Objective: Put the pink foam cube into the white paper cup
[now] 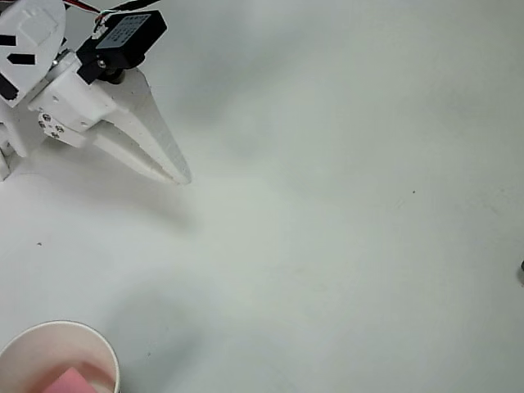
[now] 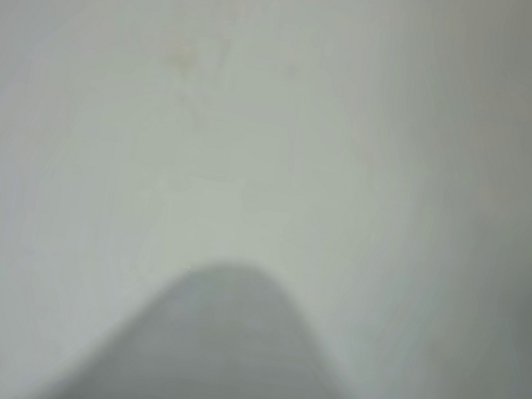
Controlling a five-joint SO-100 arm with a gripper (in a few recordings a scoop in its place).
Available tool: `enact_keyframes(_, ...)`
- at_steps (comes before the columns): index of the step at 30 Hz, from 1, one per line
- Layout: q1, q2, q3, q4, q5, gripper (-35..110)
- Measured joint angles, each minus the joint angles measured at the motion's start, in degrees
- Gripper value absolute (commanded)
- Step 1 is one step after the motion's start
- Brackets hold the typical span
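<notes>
A pink foam cube (image 1: 72, 382) sits inside a white paper cup (image 1: 105, 352) at the lower left corner of the overhead view, its salmon top showing against the cup's white inner wall and cut off by the bottom edge of the frame. The cup stands upright on a pale, matte table (image 1: 344, 229), its thin rolled rim partly out of frame to the left and below, a soft grey shadow spreading from it to the right. Well apart from the cup, in the upper left of the same view, the robot's white gripper (image 1: 168, 164) angles down and to the right, its two tapered fingers lying close together and meeting at a single tip, narrow and holding nothing. A black motor block (image 1: 124, 39) with a pale label rides on the gripper's upper side, with thin wires running off the top edge, and the white arm body (image 1: 29, 41) behind it carries black markings. The gripper's shadow falls on the table below and to the right of it. In the blurred wrist view, a grey rounded finger (image 2: 221, 354) rises from the bottom centre against the plain pale surface (image 2: 280, 111), too soft to tell more.
</notes>
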Motion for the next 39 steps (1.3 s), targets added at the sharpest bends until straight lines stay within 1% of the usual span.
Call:
enact_keyframes(10,1.23,0.00,6.59,-1.76,0.62,0)
enact_keyframes(15,2.02,0.00,6.77,-1.76,1.14,0)
enact_keyframes(18,2.02,0.00,6.77,1.93,2.99,0)
enact_keyframes(21,2.29,0.00,6.77,7.82,5.19,0)
enact_keyframes(27,2.29,0.00,6.77,17.31,5.45,0)
enact_keyframes(31,2.29,0.35,6.77,18.37,5.01,1)
enact_keyframes(39,1.58,0.44,6.77,18.72,0.35,1)
